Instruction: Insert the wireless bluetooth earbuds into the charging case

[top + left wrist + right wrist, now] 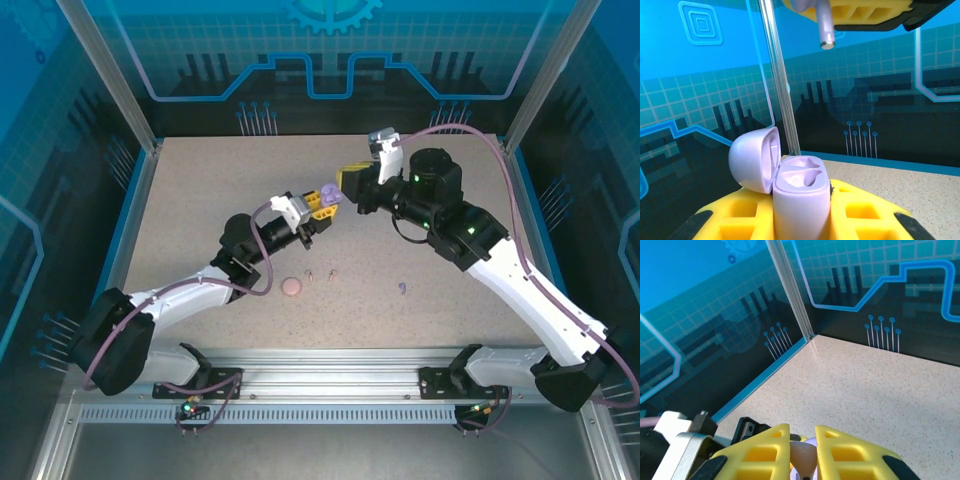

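Three tiny buds (331, 271) are lying loose on the speckled tabletop (200, 200) near me, by the round pink case (291, 287). Farther out, my left end effector (324, 201) is squeezing the smooth purple case (801, 200), lid open, holes empty. My right end effector (351, 180) is pinching the fourth bud (825, 25) just above.

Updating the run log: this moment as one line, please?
left claw: shut on open purple round charging case | right claw: shut on purple stemmed earbud, stem pointing toward case | stage: not yet inserted
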